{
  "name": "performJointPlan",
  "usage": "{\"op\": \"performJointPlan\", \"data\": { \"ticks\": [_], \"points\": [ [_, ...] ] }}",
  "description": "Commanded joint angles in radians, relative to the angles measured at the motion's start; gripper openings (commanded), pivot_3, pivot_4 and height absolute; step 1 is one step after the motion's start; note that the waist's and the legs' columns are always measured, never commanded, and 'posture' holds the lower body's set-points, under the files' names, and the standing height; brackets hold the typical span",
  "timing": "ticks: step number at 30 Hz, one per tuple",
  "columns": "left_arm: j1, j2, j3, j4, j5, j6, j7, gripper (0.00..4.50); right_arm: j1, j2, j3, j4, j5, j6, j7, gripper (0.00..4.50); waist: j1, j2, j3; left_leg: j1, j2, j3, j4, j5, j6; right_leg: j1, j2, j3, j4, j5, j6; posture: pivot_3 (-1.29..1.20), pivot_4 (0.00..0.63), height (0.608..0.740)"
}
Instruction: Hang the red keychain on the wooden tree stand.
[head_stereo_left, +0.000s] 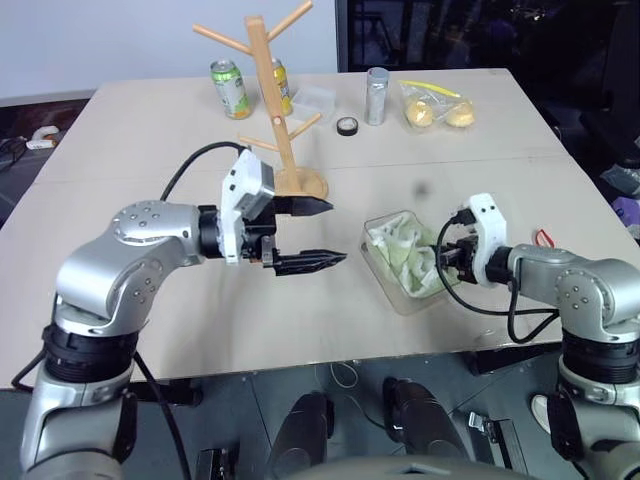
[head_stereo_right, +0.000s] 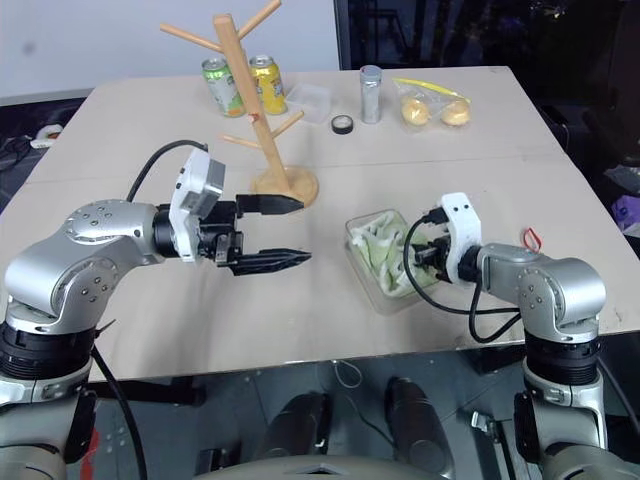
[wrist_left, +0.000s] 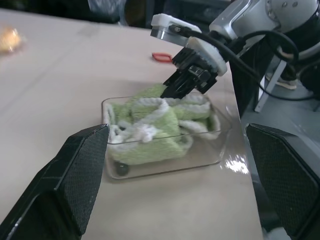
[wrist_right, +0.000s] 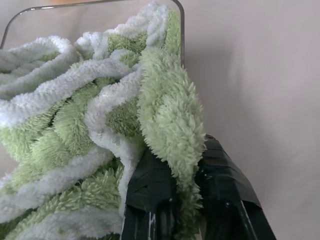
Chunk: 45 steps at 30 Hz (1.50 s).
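Note:
The red keychain (head_stereo_left: 545, 238) lies on the table near its right edge, beyond my right arm, and it is the small red loop (wrist_left: 161, 56) in the left wrist view. The wooden tree stand (head_stereo_left: 270, 100) stands upright at the back centre on its round base. My right gripper (head_stereo_left: 443, 255) is shut on a fold of the green-and-white towel (wrist_right: 170, 115) in a clear tray (head_stereo_left: 378, 268). My left gripper (head_stereo_left: 335, 233) hovers open in front of the stand's base, pointing toward the tray, with nothing between its fingers.
Behind the stand are two green-and-yellow cans (head_stereo_left: 230, 88), a small clear box (head_stereo_left: 315, 100), a black tape roll (head_stereo_left: 347, 126), a silver can (head_stereo_left: 376, 95) and a bag of yellow items (head_stereo_left: 438, 108). A white object (head_stereo_left: 42, 138) lies at the far left edge.

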Motion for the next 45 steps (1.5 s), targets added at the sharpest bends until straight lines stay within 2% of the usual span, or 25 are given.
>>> {"op": "performJointPlan", "data": {
  "ticks": [1,6,9,12,15,18,23,25,27,29,34,38,41,45],
  "points": [
    [-0.048,-0.071,0.032,0.025,0.009,-0.043,0.09,4.5,-0.123,-0.024,-0.054,0.143,-0.098,-0.19,-0.068,0.05,0.0,0.0,0.0,0.0,0.0,0.0,0.0,0.0,0.0,0.0,0.0,0.0,0.0,0.0,0.0,0.0,0.15,0.74],
    [-0.077,-0.152,0.011,0.048,0.028,-0.063,0.156,4.5,-0.27,-0.068,-0.02,0.572,-0.245,-0.496,-0.094,0.05,0.002,0.0,0.0,0.0,0.0,0.0,-0.001,0.0,0.0,0.0,0.0,0.0,-0.002,0.002,0.004,0.0,0.15,0.74],
    [-0.08,-0.188,-0.007,0.05,0.045,-0.082,0.185,4.5,-0.397,-0.079,-0.014,0.91,-0.306,-0.686,-0.077,0.05,-0.003,0.0,0.0,-0.001,0.0,0.002,-0.002,0.0,0.0,0.0,0.0,0.002,-0.003,0.003,0.004,0.0,0.15,0.74],
    [-0.078,-0.202,-0.01,0.046,0.051,-0.086,0.196,4.5,-0.505,-0.09,-0.008,1.17,-0.345,-0.827,-0.043,0.05,-0.009,0.001,0.001,-0.001,0.0,0.003,-0.003,0.0,0.0,0.0,0.0,0.003,-0.007,0.005,0.003,0.0,0.15,0.74],
    [-0.076,-0.208,-0.01,0.041,0.052,-0.086,0.204,4.5,-0.583,-0.096,-0.018,1.347,-0.359,-0.906,-0.01,0.05,-0.016,0.001,0.001,-0.001,0.0,0.003,-0.003,0.0,0.001,0.0,0.001,0.003,-0.007,0.005,0.003,0.0,0.15,0.74],
    [-0.072,-0.209,-0.006,0.037,0.052,-0.087,0.21,4.5,-0.621,-0.101,-0.02,1.435,-0.364,-0.943,0.031,1.28,-0.018,0.001,0.001,-0.001,0.0,0.003,-0.003,-0.001,0.001,0.0,0.001,0.003,-0.008,0.005,0.003,0.0,0.15,0.74],
    [-0.069,-0.211,-0.006,0.034,0.051,-0.088,0.219,4.5,-0.635,-0.111,-0.011,1.467,-0.377,-0.983,0.086,3.7,-0.022,0.001,0.001,-0.001,0.0,0.003,-0.003,-0.001,0.001,0.0,0.001,0.003,-0.008,0.005,0.003,0.0,0.15,0.74],
    [-0.071,-0.213,-0.006,0.034,0.051,-0.088,0.223,4.5,-0.625,-0.123,-0.014,1.444,-0.378,-0.987,0.101,4.47,-0.025,0.001,0.001,-0.001,0.0,0.003,-0.003,-0.001,0.001,0.0,0.001,0.003,-0.008,0.005,0.003,0.0,0.15,0.74],
    [-0.074,-0.21,-0.002,0.032,0.045,-0.084,0.221,4.5,-0.609,-0.148,-0.018,1.374,-0.372,-0.957,0.116,4.47,-0.025,0.001,0.001,-0.001,0.0,0.003,-0.003,-0.001,0.001,0.0,0.001,0.003,-0.007,0.005,0.003,0.0,0.15,0.74],
    [-0.074,-0.196,0.003,0.025,0.032,-0.071,0.206,4.5,-0.559,-0.2,-0.022,1.193,-0.351,-0.856,0.148,4.47,-0.023,0.003,0.002,-0.001,0.0,0.003,-0.003,-0.001,0.001,0.0,0.001,0.003,-0.007,0.005,0.003,0.0,0.15,0.74],
    [-0.069,-0.157,-0.011,0.001,0.001,-0.046,0.149,4.5,-0.336,-0.31,-0.087,0.616,-0.228,-0.459,0.164,4.47,-0.009,0.004,0.003,-0.002,0.0,0.001,-0.003,-0.001,0.002,0.0,0.001,0.002,-0.007,0.005,0.003,0.0,0.15,0.74],
    [-0.071,-0.112,-0.074,-0.023,0.003,-0.048,0.047,4.5,-0.12,-0.404,-0.156,0.285,-0.113,-0.215,0.215,4.47,0.0,0.004,0.003,-0.002,0.0,0.002,-0.002,-0.001,0.002,0.0,0.001,0.002,-0.007,0.005,0.003,0.0,0.15,0.74],
    [-0.088,-0.085,-0.126,-0.019,0.023,-0.071,-0.034,4.5,0.049,-0.477,-0.195,0.14,-0.081,-0.16,0.247,4.47,0.005,0.004,0.003,-0.001,0.0,0.002,0.0,-0.001,0.003,0.002,0.001,0.002,-0.007,0.004,0.003,0.0,0.15,0.74],
    [-0.129,-0.112,-0.189,0.045,0.077,-0.14,-0.098,4.5,0.165,-0.448,-0.286,0.036,-0.046,-0.04,0.203,4.47,0.002,0.004,0.002,-0.002,0.0,0.004,0.002,-0.001,0.003,0.002,0.001,0.004,-0.007,0.004,0.002,0.0,0.15,0.74]
  ]
}}
